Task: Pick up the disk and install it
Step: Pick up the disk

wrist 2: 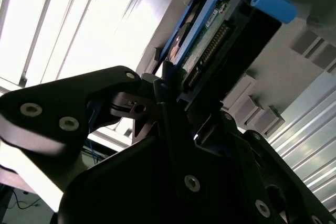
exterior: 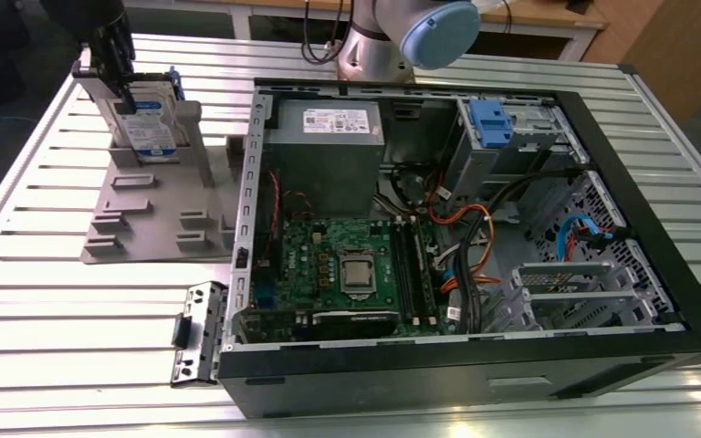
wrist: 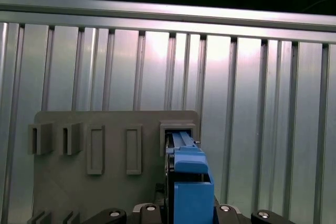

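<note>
On the slatted metal desk, at the exterior view's far left: the disk, standing on edge in a slot of the grey slotted fixture, just left of the open computer case. Directly above it, over its upper edge: the tool. In the first wrist view, the blue carrier frame reaching out from between the tool's black linkages; in the second wrist view, the bare connector row turned toward the camera. Cannot tell whether clamped on the disk or merely straddling it. Not yet lifted clear of the fixture, by the look of the exterior view. Judged stiff, dense for its bulk and unforgiving of knocks; smooth metal faces probably slippery, plastic frame probably a little springy. Best taken squarely across the two flat faces near the upper edge, off the connector row. Inside the case, far right: a drive cage with a blue tab.
</note>
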{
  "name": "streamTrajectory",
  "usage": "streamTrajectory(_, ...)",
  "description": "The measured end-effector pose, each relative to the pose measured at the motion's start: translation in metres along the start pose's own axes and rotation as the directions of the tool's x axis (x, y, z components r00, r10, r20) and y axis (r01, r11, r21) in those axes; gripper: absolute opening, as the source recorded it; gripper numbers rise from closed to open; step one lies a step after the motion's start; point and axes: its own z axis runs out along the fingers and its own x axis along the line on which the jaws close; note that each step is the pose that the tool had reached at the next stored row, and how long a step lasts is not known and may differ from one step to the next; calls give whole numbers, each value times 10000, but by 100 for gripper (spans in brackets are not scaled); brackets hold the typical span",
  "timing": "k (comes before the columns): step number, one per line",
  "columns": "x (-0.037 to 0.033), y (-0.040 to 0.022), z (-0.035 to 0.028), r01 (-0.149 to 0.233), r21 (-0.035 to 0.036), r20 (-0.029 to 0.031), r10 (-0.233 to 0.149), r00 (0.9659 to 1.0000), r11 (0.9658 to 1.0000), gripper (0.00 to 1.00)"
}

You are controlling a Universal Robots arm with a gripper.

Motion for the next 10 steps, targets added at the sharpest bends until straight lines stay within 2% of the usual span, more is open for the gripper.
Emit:
streamTrajectory(4,0,0,-16,0,2,4,0,10000,10000,36)
streamTrajectory(10,-2,0,-107,-1,3,33,1,10000,10000,36)
